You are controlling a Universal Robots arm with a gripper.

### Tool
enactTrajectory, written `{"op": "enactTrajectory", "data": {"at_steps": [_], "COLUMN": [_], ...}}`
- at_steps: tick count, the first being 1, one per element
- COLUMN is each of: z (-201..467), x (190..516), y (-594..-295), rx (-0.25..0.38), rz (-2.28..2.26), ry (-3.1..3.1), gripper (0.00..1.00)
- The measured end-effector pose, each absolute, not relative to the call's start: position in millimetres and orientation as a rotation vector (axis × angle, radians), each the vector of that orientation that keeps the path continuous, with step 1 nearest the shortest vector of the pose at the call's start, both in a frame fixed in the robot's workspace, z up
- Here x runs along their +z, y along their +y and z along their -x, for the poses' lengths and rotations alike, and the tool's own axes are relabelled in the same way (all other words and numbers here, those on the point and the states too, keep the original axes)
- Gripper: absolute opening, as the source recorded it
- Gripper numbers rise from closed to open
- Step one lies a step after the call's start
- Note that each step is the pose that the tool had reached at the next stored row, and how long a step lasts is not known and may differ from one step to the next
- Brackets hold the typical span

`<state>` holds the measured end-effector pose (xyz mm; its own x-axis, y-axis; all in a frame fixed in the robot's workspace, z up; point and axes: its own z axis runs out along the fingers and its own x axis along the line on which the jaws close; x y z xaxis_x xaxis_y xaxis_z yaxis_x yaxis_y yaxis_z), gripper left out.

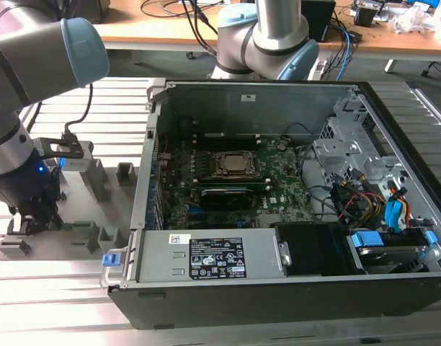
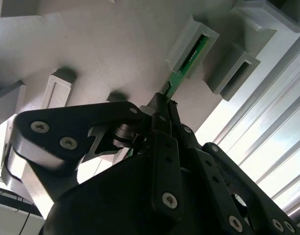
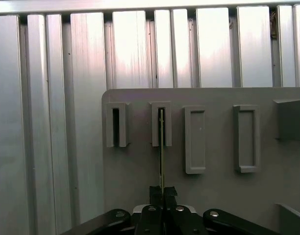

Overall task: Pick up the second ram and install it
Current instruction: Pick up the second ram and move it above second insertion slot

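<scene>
the second ram [image 3: 161, 156] stands on edge, its far end in a grey holder tray [image 3: 130, 171] slot, pinched by the tool [image 3: 162, 192].

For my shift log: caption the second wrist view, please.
Black end effector closed on the thin green circuit-board stick, whose far end sits in a grey plastic holder slot.

My gripper [image 2: 162, 108] covers the near end of the second ram [image 2: 187, 58] in the second wrist view, and its far end is sunk in a slot [image 2: 182, 41] of the holder tray [image 2: 120, 44]. In the first wrist view it stands edge-on, so its faces are hidden
</scene>
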<state>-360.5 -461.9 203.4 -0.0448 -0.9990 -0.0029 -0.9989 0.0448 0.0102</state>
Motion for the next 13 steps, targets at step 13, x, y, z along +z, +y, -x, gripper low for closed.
{"op": "enactTrajectory", "data": {"at_steps": [13], "z": [360.4], "x": [224.8], "y": [-461.8], "rx": [-0.015], "rz": [-2.168], "ry": [-2.267], "gripper": [0.13]}}
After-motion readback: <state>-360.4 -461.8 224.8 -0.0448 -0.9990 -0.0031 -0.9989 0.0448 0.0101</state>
